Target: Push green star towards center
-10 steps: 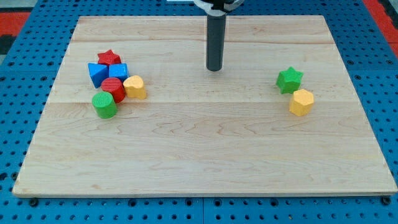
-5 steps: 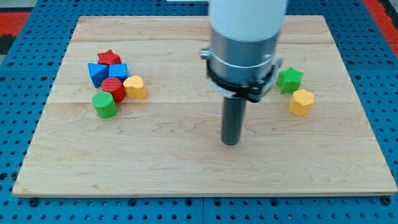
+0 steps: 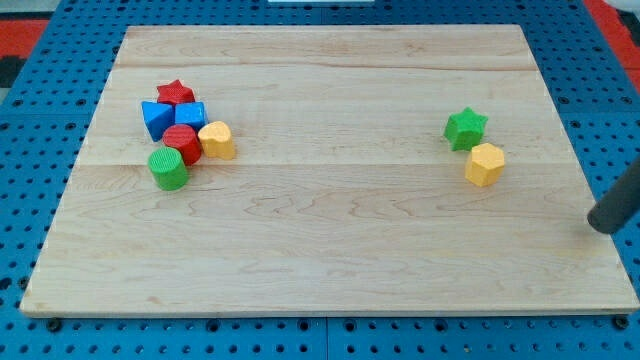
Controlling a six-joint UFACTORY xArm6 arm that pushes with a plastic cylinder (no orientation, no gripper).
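Observation:
The green star sits on the wooden board at the view's right, just above and left of a yellow hexagonal block, nearly touching it. My tip is at the view's far right edge, at the board's right border, well to the lower right of the green star and the yellow block. It touches no block.
A cluster lies at the view's left: a red star, two blue blocks, a red cylinder, a yellow block and a green cylinder. A blue pegboard surrounds the board.
The rod went from the board's top centre down to the middle, then swung far right to the board's right edge. No block has moved.

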